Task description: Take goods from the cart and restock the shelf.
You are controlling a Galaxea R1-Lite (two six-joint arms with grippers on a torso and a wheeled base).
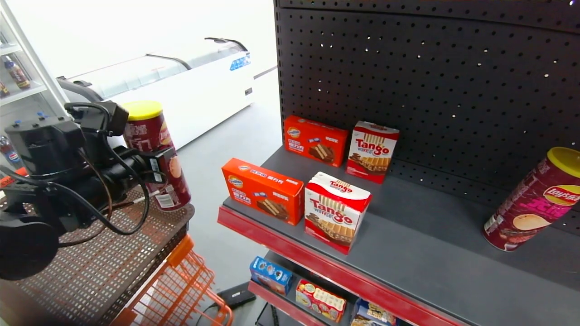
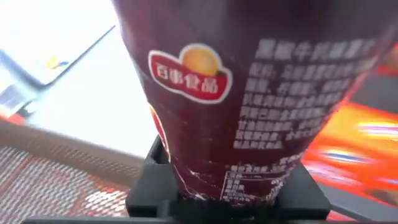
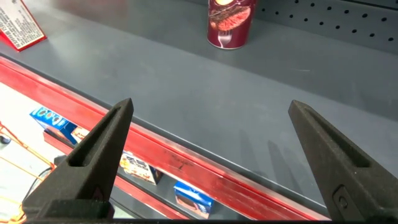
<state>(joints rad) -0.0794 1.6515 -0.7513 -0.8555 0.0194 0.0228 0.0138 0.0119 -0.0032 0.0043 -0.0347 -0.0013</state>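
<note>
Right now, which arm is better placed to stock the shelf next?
Left. The left claw grips the dark red cylindrical chip can with yellow lid above the mesh cart; the right claw hangs open, empty, over the grey shelf.

Printed logos and lettering stand on the white-red boxes (image 1: 337, 213), the orange boxes (image 1: 263, 190) — and the canister (image 2: 249, 93)

Two front boxes (image 1: 263, 190) sit before two back boxes (image 1: 316, 140) on the shelf (image 1: 430, 258), a can (image 1: 534, 203) well to their right. Left of the shelf, a held can (image 1: 156, 145) is over the cart (image 1: 90, 267).
</note>
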